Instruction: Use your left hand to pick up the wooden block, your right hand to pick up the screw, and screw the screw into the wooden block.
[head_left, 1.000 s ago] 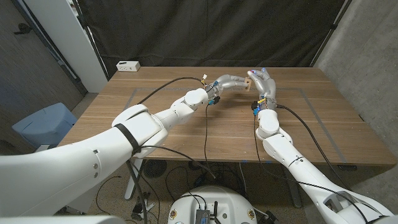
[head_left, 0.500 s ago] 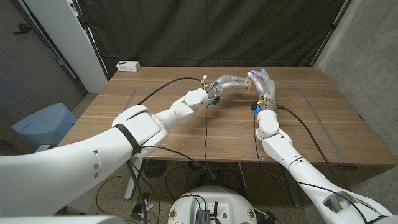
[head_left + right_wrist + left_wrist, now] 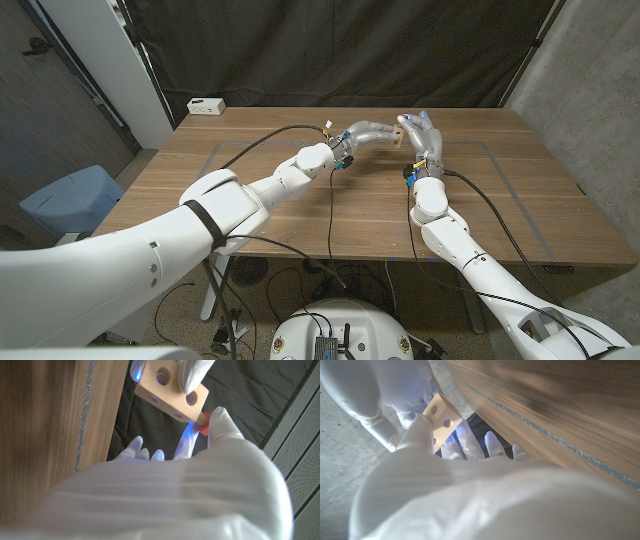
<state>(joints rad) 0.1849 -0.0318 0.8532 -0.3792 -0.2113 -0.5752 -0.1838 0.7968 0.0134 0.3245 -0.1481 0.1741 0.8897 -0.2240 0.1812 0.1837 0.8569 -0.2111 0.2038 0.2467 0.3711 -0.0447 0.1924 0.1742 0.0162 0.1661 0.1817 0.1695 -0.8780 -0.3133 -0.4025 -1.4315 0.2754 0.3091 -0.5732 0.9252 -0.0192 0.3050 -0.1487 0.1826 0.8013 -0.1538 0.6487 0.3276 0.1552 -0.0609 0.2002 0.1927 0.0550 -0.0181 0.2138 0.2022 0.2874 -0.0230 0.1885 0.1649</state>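
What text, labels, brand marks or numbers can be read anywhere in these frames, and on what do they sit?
None can be read.
White box at the table's far left corner: dark marks on its front, too small to read.
Wooden block, held by the left hand: plain holes, no print.
Screw, at the right hand: no marking visible.

Pale tan wooden block with dark round holes; small red-headed screw; glossy white left hand; brown wood-grain table.
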